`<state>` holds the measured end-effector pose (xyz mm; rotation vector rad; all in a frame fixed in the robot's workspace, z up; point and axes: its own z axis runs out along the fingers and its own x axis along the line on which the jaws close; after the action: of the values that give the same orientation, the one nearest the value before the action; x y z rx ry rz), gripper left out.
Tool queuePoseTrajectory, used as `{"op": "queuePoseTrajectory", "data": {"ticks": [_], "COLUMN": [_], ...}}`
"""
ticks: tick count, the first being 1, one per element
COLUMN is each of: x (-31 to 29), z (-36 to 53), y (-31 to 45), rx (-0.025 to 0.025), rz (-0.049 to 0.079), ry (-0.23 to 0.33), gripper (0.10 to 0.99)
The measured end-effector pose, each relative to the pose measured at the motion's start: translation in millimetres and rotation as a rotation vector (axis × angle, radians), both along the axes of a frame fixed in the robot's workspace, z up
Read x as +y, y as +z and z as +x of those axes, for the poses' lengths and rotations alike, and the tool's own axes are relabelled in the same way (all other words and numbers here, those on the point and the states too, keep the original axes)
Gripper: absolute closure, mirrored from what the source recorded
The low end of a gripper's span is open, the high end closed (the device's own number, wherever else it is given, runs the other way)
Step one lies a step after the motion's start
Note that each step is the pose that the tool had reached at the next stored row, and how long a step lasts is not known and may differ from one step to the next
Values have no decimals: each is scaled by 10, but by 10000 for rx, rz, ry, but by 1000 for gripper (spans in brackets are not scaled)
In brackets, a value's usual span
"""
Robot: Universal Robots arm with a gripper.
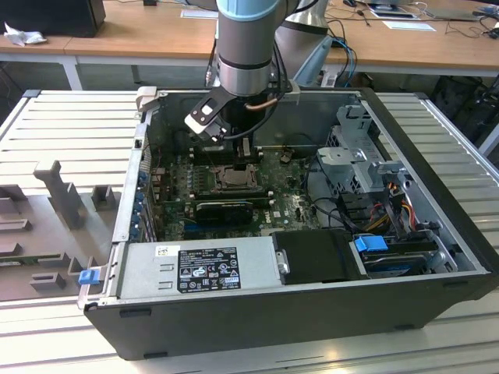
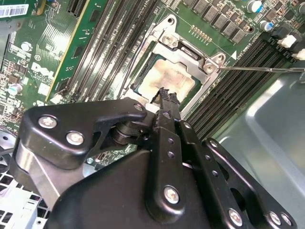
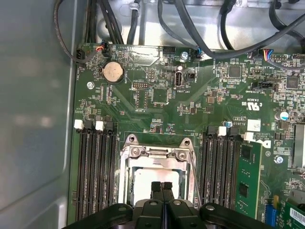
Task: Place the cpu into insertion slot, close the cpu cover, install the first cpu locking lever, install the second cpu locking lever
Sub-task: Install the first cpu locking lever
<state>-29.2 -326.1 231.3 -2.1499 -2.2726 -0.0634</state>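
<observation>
Item: cpu [image 3: 155,180], a pale square chip seated in the slot [image 1: 234,178] on the board [image 3: 157,95] inside the case [image 1: 273,323]. The cover [image 3: 155,153] lies down over it, with the metal top showing through the opening. Gripper [image 3: 162,187]: fingers pressed together, pinching nothing, tips over one edge of the cpu; touching or just above cannot be told. Lever [image 2: 262,69]: thin wire rod reaching sideways from the cover's corner, apparently unlatched. Handling, judged: cpu light, stiff, smooth-topped, fragile at its contacts; hold by opposite edges only. Lever springy; push near its free end.
</observation>
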Motion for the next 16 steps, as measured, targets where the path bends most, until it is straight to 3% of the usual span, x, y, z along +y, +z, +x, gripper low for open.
{"op": "queuePoseTrajectory", "data": {"ticks": [16], "x": [0], "z": [0], "y": [48], "rx": [-1], "rz": [6], "ry": [0], "gripper": [980]}}
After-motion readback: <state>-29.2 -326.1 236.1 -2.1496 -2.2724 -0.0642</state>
